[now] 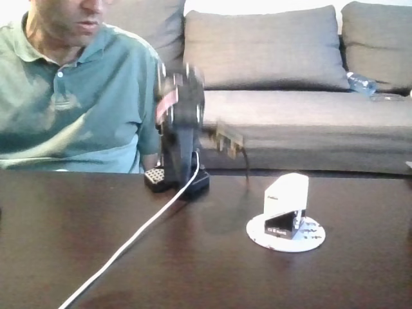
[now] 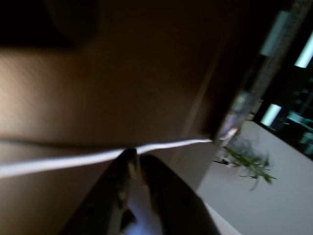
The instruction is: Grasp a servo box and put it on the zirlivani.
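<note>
Servo box (image 1: 285,205) on zirlivani (image 1: 311,239), well apart from the jaws.

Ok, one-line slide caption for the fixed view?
Servo box resting on the zirlivani, arm folded back by its base, a person seated behind the dark table.

We had the fixed view low at the near table (image 1: 96,257) edge, facing across it toward the far sofa (image 1: 290,96). Our wrist view rode close behind the gripper (image 2: 137,159), tilted and blurred. Both shared the tabletop and white cable (image 1: 135,235).
</note>
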Controlling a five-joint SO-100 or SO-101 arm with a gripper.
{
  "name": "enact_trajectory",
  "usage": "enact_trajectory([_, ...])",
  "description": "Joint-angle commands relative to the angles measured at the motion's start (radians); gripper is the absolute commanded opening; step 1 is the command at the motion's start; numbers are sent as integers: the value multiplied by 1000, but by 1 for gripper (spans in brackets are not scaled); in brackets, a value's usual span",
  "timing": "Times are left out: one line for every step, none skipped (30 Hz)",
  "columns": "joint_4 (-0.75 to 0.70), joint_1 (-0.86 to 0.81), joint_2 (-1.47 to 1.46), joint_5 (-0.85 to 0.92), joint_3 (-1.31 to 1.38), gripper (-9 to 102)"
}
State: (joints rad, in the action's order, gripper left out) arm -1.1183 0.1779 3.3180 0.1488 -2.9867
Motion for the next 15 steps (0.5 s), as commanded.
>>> enact_trajectory([-31, -15, 43, -15, -46, 1])
enact_trajectory([-44, -17, 41, -15, -43, 1])
enact_trajectory([-55, -29, 37, -14, -40, 1])
enact_trajectory([-67, -41, 35, -14, -32, 1])
enact_trajectory([-74, -49, 35, -14, -31, 1])
enact_trajectory([-92, -55, 35, -14, -26, 0])
enact_trajectory([-118, -60, 35, -14, -21, 0])
enact_trajectory([-140, -64, 35, -14, -12, 0])
enact_trajectory([-158, -66, 35, -14, -8, 0])
enact_trajectory([-166, -72, 35, -14, -5, 0])
enact_trajectory([-169, -81, 35, -14, -5, 0])
enact_trajectory([-170, -86, 35, -14, -5, 0])
enact_trajectory([-173, -86, 35, -14, -3, 0])
enact_trajectory([-175, -86, 35, -17, -3, 0])
enact_trajectory([-175, -86, 35, -21, -3, 0])
